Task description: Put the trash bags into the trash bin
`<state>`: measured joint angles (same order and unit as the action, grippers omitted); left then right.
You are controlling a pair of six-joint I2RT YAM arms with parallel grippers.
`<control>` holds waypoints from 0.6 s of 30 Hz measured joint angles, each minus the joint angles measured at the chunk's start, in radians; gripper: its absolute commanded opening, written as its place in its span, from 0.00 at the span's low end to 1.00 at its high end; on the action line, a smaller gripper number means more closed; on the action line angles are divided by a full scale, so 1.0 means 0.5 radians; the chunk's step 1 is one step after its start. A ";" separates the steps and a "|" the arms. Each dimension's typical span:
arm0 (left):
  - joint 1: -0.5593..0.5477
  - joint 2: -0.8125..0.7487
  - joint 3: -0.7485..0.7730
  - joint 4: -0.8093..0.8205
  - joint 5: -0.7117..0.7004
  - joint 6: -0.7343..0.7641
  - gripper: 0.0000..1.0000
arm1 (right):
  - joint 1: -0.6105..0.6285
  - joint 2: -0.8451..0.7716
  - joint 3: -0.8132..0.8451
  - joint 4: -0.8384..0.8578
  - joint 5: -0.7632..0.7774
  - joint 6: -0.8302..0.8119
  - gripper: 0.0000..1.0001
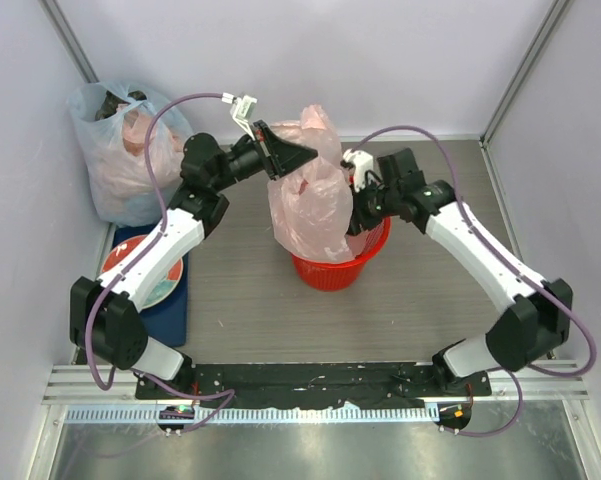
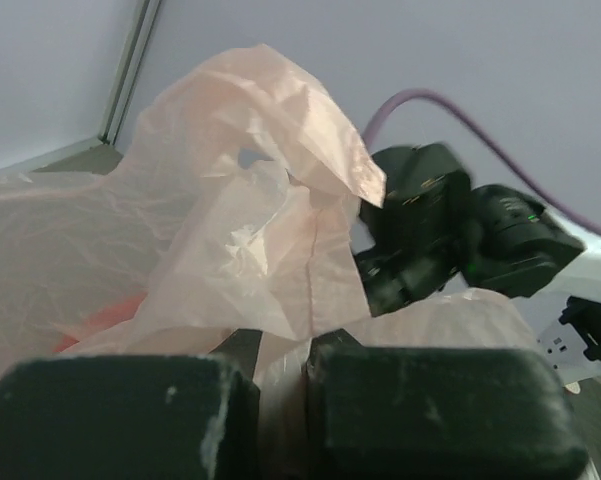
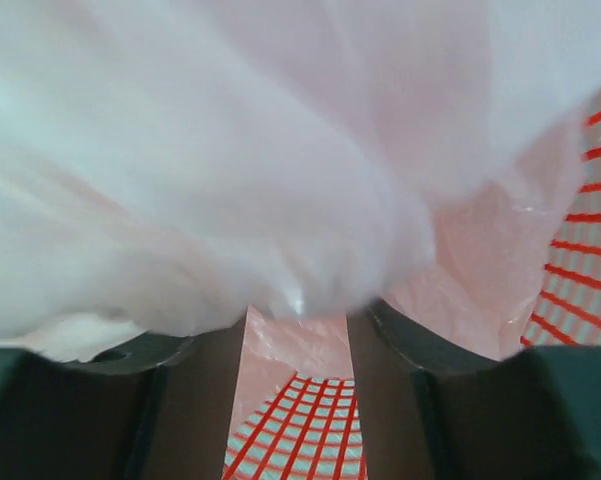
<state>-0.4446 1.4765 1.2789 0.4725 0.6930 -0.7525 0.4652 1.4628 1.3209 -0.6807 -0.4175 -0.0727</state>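
- left end effector (image 2: pixel 280 388): clamped shut on a bunched fold of the pale-pink trash bag (image 1: pixel 308 205). In the left wrist view you can see the thin film squeezed right between the two dark fingers (image 2: pixel 130 420).
- the pink bag hangs from that grip over the red trash bin (image 1: pixel 332 268). Its bottom part is down inside the rim, but most of it is puffed up above the bin, with a handle loop sticking up at the top.
- right end effector (image 3: pixel 298 330): jaws are apart with a clear gap between them. It sits low at the far right side of the bin, pushed in against the bag. Crinkly pink film billows over the fingertips, and through the gap you see more pink film and the red lattice wall. Doesn't look like it's pinching anything.
- the bin is upright about mid tabletop (image 1: pixel 230 300), between the two arms.
- over in the far left corner there's the bigger bluish-clear bag (image 1: pixel 120 150) with pink lumps in it, well apart from the bin.
- just in front of that, a round patterned plate (image 1: pixel 152 280) sits on a dark blue mat (image 1: pixel 172 312), partly under the left arm.
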 measured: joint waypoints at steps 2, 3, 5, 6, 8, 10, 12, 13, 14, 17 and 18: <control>-0.005 0.003 0.004 -0.011 -0.007 0.026 0.00 | -0.015 -0.089 0.070 0.006 -0.018 0.011 0.55; -0.010 0.006 0.009 -0.020 -0.017 0.045 0.00 | -0.021 -0.158 0.102 0.011 -0.022 0.017 0.56; -0.014 0.019 0.036 -0.058 -0.059 0.097 0.00 | -0.024 -0.303 0.136 0.015 -0.024 0.025 0.57; -0.014 0.027 0.050 -0.077 -0.089 0.121 0.00 | -0.024 -0.386 0.148 0.013 -0.014 0.029 0.57; -0.017 0.037 0.074 -0.111 -0.143 0.182 0.00 | -0.034 -0.513 0.165 0.001 0.001 0.031 0.57; -0.031 0.045 0.096 -0.154 -0.198 0.252 0.00 | -0.064 -0.589 0.175 -0.018 0.008 0.032 0.56; -0.047 0.048 0.104 -0.184 -0.246 0.318 0.00 | -0.138 -0.637 0.188 -0.065 0.007 0.040 0.54; -0.065 0.051 0.110 -0.195 -0.269 0.343 0.00 | -0.170 -0.657 0.190 -0.082 -0.015 0.046 0.54; -0.082 0.056 0.117 -0.204 -0.287 0.372 0.00 | -0.201 -0.676 0.190 -0.102 -0.046 0.047 0.53; -0.167 0.080 0.144 -0.245 -0.362 0.444 0.00 | -0.225 -0.752 0.182 -0.114 -0.217 0.085 0.53; -0.196 0.089 0.155 -0.264 -0.391 0.476 0.00 | -0.211 -0.787 0.169 -0.100 -0.278 0.101 0.52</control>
<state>-0.5426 1.5208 1.3563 0.3405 0.4976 -0.5144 0.3599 1.0695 1.4052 -0.7307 -0.5568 -0.0223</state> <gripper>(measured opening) 0.013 0.536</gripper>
